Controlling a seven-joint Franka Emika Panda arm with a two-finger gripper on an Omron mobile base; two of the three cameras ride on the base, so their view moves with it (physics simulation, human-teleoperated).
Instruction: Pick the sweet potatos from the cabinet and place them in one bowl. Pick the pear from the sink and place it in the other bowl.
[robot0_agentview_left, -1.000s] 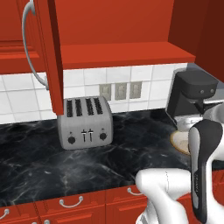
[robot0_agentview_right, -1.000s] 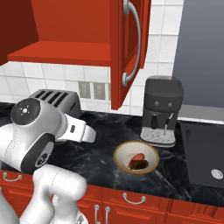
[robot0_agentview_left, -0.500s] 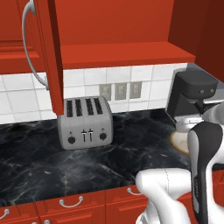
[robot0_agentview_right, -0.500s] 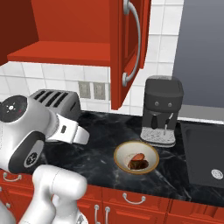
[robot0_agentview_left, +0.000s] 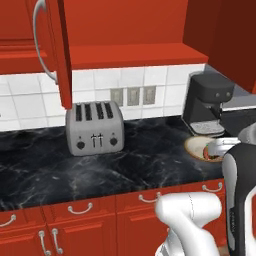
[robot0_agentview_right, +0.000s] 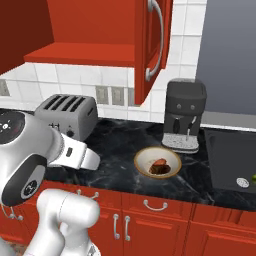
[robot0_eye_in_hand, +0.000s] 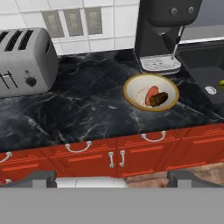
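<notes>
Claw (robot0_eye_in_hand: 113, 178) hangs out in front of the tabletop (robot0_eye_in_hand: 87, 109), well back from it and up high. Its two dark tips are far apart with nothing between them, so it is let go and holds nothing.

Ahead of the claw and a bit to its right sits the bowl (robot0_eye_in_hand: 126, 92), cream with a tan rim. Both sweet potatos lie inside it, touching each other: the red one (robot0_eye_in_hand: 152, 92) and the brown one (robot0_eye_in_hand: 158, 99). The bowl is just in front of the black coffee machine (robot0_eye_in_hand: 162, 26).

Far off to the right of the claw is the black sink (robot0_eye_in_hand: 201, 61). The pear (robot0_eye_in_hand: 221, 83) is a small yellow-green bit down in the sink, cut off by the edge of the hand view. A silver drain (robot0_eye_in_hand: 210, 90) is just beside it.

Ahead and to the left of the claw stands the grey toaster (robot0_eye_in_hand: 24, 59), well apart from the bowl.

Up above, the red cabinet (robot0_agentview_right: 150, 45) has its door swung open, and its shelf (robot0_agentview_right: 85, 52) is in the right base view.
</notes>
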